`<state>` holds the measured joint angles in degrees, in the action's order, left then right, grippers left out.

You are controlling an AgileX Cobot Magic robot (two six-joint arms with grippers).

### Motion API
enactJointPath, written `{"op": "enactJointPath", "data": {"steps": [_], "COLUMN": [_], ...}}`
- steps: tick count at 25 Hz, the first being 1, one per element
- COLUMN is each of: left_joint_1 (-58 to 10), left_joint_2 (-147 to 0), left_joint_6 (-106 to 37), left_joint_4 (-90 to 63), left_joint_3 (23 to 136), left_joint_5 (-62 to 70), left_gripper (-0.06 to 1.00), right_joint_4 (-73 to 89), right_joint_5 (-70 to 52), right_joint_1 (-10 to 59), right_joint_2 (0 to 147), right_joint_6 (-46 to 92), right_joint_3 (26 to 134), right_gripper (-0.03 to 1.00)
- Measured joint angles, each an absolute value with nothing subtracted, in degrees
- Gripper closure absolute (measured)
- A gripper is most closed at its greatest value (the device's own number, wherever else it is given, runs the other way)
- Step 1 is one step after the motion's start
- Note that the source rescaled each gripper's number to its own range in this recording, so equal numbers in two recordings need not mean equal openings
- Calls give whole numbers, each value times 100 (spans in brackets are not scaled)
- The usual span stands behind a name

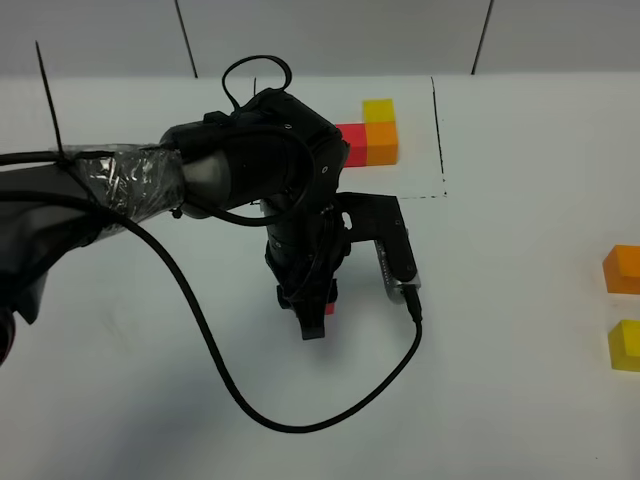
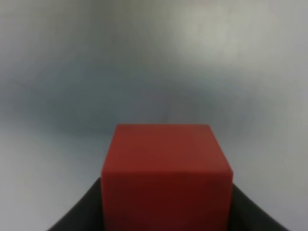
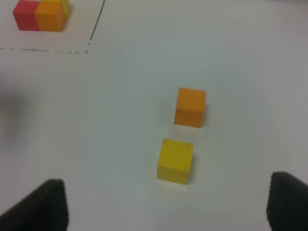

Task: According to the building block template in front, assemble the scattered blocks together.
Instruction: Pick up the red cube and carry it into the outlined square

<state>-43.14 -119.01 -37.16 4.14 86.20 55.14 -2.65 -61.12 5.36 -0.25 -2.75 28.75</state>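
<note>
From the high camera you see the left claw [image 1: 314,318] pointing down at the middle of the table [image 1: 520,420], but the arm hides nearly all of what it grips. Only a sliver of the red cube [image 1: 329,309] peeks out beside the fingers. Your left wrist camera settles it: the red cube [image 2: 166,178] fills the space between the two dark fingers [image 2: 72,219], clamped tight, with blurred pale table beyond it.

The template [image 1: 370,135] sits toward 12 o'clock from that claw. It has red and orange side by side and yellow behind the orange, with a thin black line [image 1: 438,140] along its 3 o'clock side.

The high view does not show the right claw at all. Your right wrist camera does. The right claw [image 3: 166,207] stands wide with nothing between its fingers. The yellow cube [image 3: 175,160] lies nearer to it and the orange cube [image 3: 190,107] just beyond, the two near each other but apart. From above, both lie at the 3 o'clock edge, cut by the frame.

The table is plain white and matte. A black cable [image 1: 300,425] loops across it toward 6 o'clock. A grey panelled wall [image 1: 330,35] with dark seams runs behind at 12 o'clock.
</note>
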Motion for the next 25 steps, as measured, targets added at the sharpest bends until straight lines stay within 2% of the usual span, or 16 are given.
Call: {"op": "enactJointPath", "data": {"steps": [13,25], "left_joint_1": [-4563,-4826], "left_joint_2": [-11958,-12475], "left_joint_6": [-4213,-3611], "left_joint_4": [456,381], "left_joint_3": [9136,9150], "left_joint_5": [5657,5824], "left_gripper": [94,94], "right_joint_4": [-265,-265], "right_joint_5": [-6112,-6112], "right_joint_1": [536,536], "right_joint_2": [-25,-25], "right_joint_6": [-275,-275], "right_joint_3": [2875,2875], "right_gripper": [27,27]}}
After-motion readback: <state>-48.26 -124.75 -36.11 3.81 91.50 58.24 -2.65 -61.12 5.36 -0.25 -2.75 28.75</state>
